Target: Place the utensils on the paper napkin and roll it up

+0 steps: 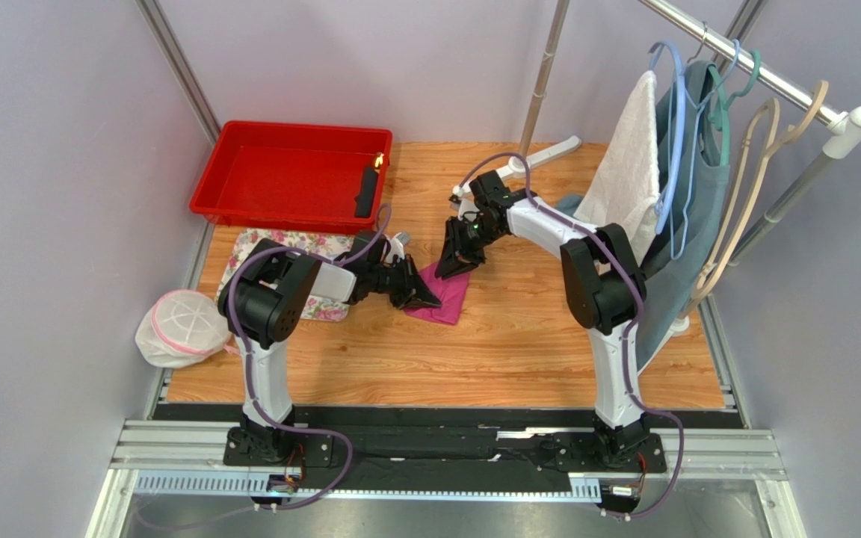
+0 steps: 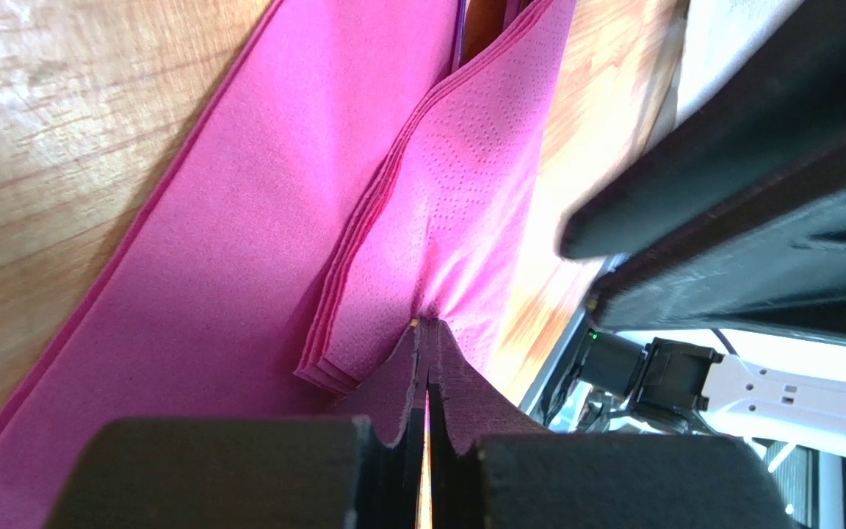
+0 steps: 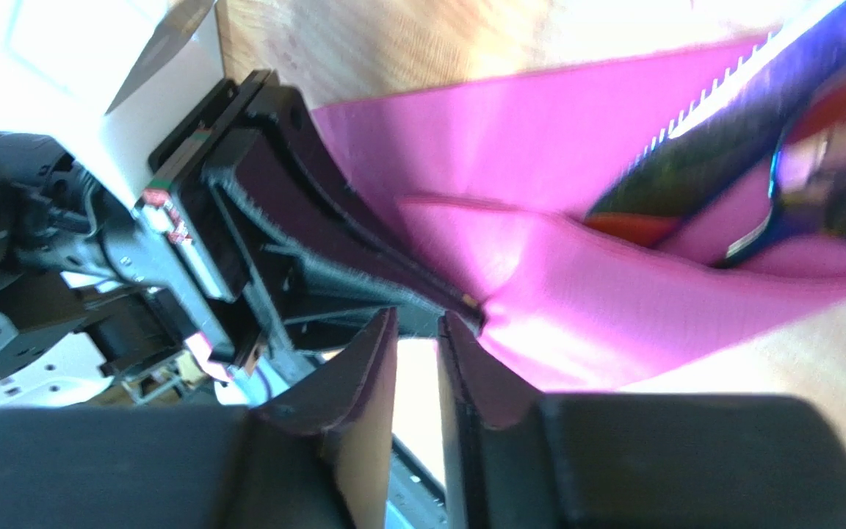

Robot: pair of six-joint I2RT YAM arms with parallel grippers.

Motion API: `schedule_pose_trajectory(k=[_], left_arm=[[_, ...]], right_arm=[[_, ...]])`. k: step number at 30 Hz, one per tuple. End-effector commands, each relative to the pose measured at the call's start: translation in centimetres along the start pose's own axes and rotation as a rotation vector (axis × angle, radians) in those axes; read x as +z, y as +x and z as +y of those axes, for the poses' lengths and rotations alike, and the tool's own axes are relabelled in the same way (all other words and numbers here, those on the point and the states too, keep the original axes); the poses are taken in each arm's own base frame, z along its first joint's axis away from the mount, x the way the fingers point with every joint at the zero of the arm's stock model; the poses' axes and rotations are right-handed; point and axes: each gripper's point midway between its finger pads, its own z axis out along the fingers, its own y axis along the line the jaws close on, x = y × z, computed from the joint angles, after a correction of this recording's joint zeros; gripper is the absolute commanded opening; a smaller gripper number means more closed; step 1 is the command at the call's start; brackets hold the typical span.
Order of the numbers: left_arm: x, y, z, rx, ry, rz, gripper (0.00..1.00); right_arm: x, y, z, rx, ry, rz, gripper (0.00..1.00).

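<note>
- Nearest us, the two arms' bases sit side by side on a metal rail [image 1: 446,448] at the near edge of the table [image 1: 514,342].
- A white mesh bag [image 1: 182,327] with a pink rim lies at the table's left edge, just beside the left arm.
- Mid-table we find the napkin [image 1: 454,298], a magenta sheet on the wood with one side folded over in layers.
- The left gripper [image 2: 427,342] reaches in low from the left. Its jaws are pressed together and pinch the folded edge, which draws up to a point at the tips.
- The right gripper [image 3: 418,331] hangs over the napkin's far side, close to the left one. Its jaws stand a little apart with nothing between them.
- The utensils [image 3: 714,154], dark and iridescent, lie on the napkin and are partly covered by the fold. We make out a serrated edge and a rounded bowl, but we cannot tell how many pieces there are.
- Left of the napkin, a floral cloth [image 1: 289,249] lies flat, partly under the left arm.
- Farther back, a red tray [image 1: 278,168] fills the far left corner, with a black item [image 1: 365,193] near its right wall.
- At the far right a rack [image 1: 738,56] carries hangers [image 1: 676,101], a white towel [image 1: 626,168] and a blue-grey garment [image 1: 707,213].
</note>
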Motion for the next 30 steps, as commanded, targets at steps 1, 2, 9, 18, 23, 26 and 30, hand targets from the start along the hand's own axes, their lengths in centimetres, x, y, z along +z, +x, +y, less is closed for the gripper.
schedule_pose_trajectory(k=[1, 2, 9, 18, 23, 26, 30], left_arm=[[0.5, -0.1, 3.0, -0.041, -0.104, -0.025, 0.00], [0.5, -0.1, 2.9, -0.039, -0.101, -0.025, 0.00], [0.5, -0.4, 2.6, -0.033, -0.092, -0.034, 0.00], [-0.3, -1.5, 0.2, 0.017, -0.033, -0.077, 0.11], [-3.1, -2.5, -5.0, 0.172, 0.049, -0.114, 0.42], [-5.3, -2.0, -6.8, 0.257, 0.068, -0.112, 0.61], [-8.5, -1.0, -6.9, 0.360, 0.018, -0.108, 0.97]], right_arm=[[-0.9, 0.0, 1.1, 0.014, -0.006, -0.037, 0.20], [-0.7, 0.2, 0.8, 0.018, 0.005, -0.033, 0.19], [1.7, 0.6, -0.9, 0.017, 0.063, -0.004, 0.15], [4.2, 3.0, -5.0, -0.019, 0.172, 0.108, 0.09], [3.9, 4.8, -5.9, -0.079, 0.170, 0.188, 0.07], [3.8, 5.1, -6.4, -0.137, 0.168, 0.218, 0.06], [3.6, 5.1, -6.6, -0.183, 0.153, 0.241, 0.05]])
